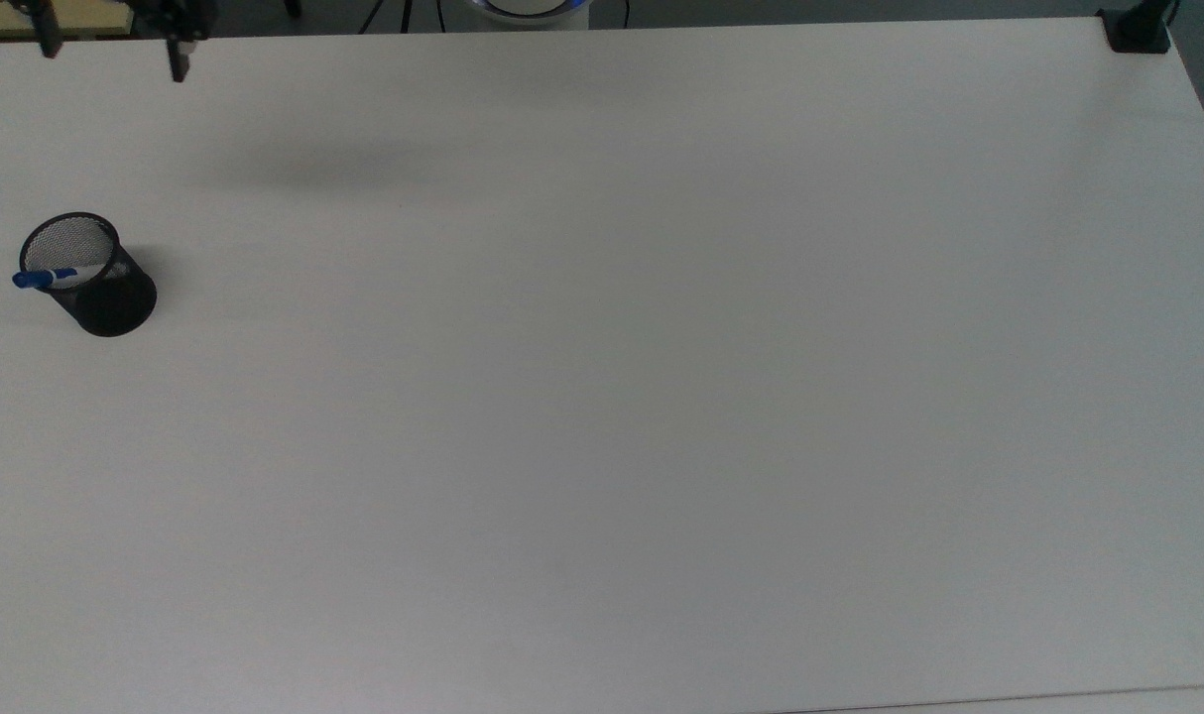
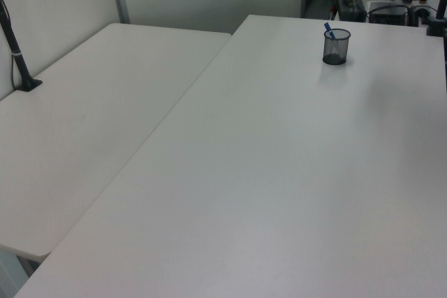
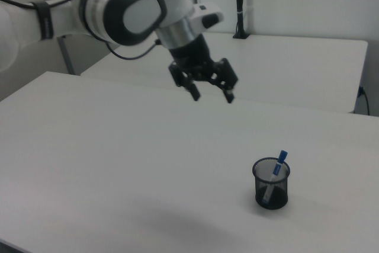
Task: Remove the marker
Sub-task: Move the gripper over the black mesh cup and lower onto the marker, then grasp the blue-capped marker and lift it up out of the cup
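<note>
— Where was the marker (image 3: 275, 172)?
— Standing tilted in the black mesh cup (image 3: 271, 183) on the white table (image 3: 118, 146).
— And the gripper (image 3: 211, 95)?
— High above the table, fingers spread wide, holding nothing.

No text, brand, number or sign is reading legibly anywhere in these views. The marker (image 3: 275, 172) is showing a blue band on its white barrel (whatever may be printed there is too small to make out), and it is standing in a black mesh cup (image 3: 271, 183) whose wall is carrying no label. The white table (image 1: 662, 377) is showing a plain surface with no markings, and the gripper (image 3: 211, 95) and its arm are showing bare black and white casing without lettering.
</note>
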`<move>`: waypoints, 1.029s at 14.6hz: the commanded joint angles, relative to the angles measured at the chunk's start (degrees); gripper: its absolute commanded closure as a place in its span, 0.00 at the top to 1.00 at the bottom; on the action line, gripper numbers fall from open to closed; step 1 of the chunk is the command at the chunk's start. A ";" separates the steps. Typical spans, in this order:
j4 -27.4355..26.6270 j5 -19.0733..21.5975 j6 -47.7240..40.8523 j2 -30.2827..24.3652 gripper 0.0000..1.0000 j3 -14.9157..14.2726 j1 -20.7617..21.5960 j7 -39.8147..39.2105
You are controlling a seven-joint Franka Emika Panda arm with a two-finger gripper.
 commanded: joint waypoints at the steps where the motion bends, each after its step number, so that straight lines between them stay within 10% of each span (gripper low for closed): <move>1: -3.83 -0.20 14.84 5.41 1.00 -0.03 -3.54 2.33; 10: -3.92 -0.02 33.32 17.81 1.00 -0.03 -6.70 13.75; 15: -3.48 0.86 40.45 21.25 0.73 -0.03 -6.71 18.16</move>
